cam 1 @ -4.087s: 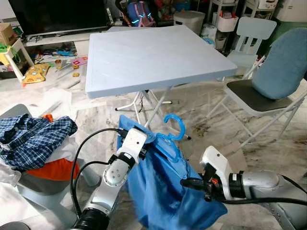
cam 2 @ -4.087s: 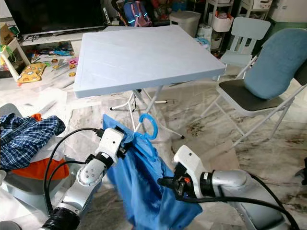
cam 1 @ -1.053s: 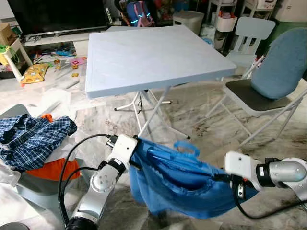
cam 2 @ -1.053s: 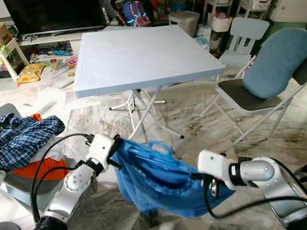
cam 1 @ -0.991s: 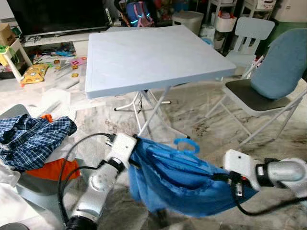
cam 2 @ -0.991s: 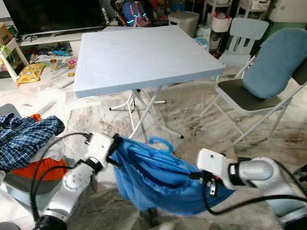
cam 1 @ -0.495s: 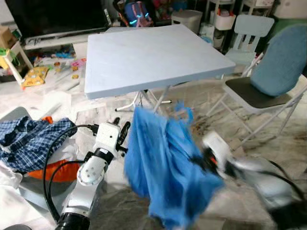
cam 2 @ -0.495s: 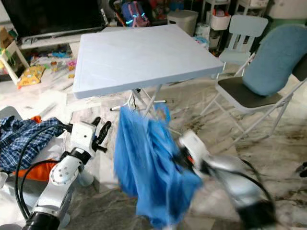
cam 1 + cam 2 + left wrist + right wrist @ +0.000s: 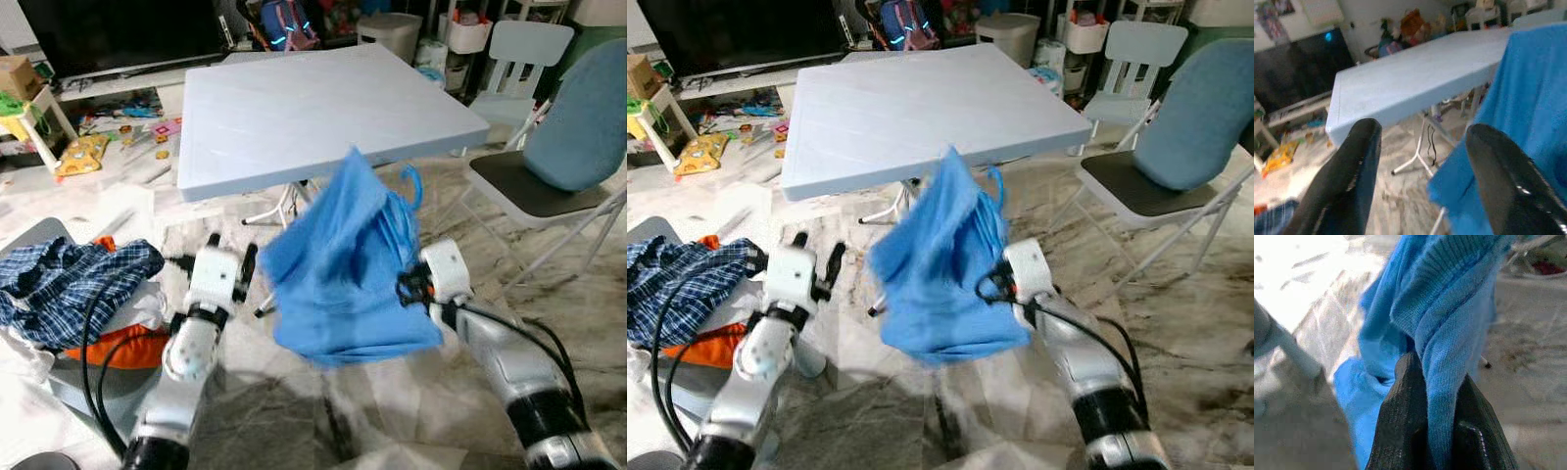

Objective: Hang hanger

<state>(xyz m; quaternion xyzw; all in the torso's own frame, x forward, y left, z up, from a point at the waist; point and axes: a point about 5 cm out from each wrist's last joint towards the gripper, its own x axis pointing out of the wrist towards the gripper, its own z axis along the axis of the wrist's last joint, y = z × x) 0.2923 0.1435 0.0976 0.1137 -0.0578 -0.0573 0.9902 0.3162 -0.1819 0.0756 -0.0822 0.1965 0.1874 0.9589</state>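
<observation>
- The blue garment (image 9: 343,269) hangs bunched in mid-air just near of the worktop (image 9: 313,108); the blue hanger (image 9: 409,186) sits inside it, its hook poking out at the top right of the cloth.
- The right gripper (image 9: 1425,396) has its jaws closed on a fold of the garment, seen close in the right wrist view; the cloth's whole weight appears to hang from this one pinch.
- The left gripper (image 9: 1420,161) stands just left of the garment with jaws wide apart and nothing between them; the cloth's edge is just beside it, not touching.
- Progress, as a judgement: the hanger is in the garment, but it is hooked on nothing; no rail or rod can be made out, so the hanging itself is left to do.
- Edges: the worktop's near edge and its folding legs (image 9: 294,211) are right behind the cloth and could snag the hook.
- Room: open marbled floor (image 9: 392,411) lies near and to the right; a chair (image 9: 549,166) closes the far right; a pile of clothes (image 9: 69,284) closes the left.
</observation>
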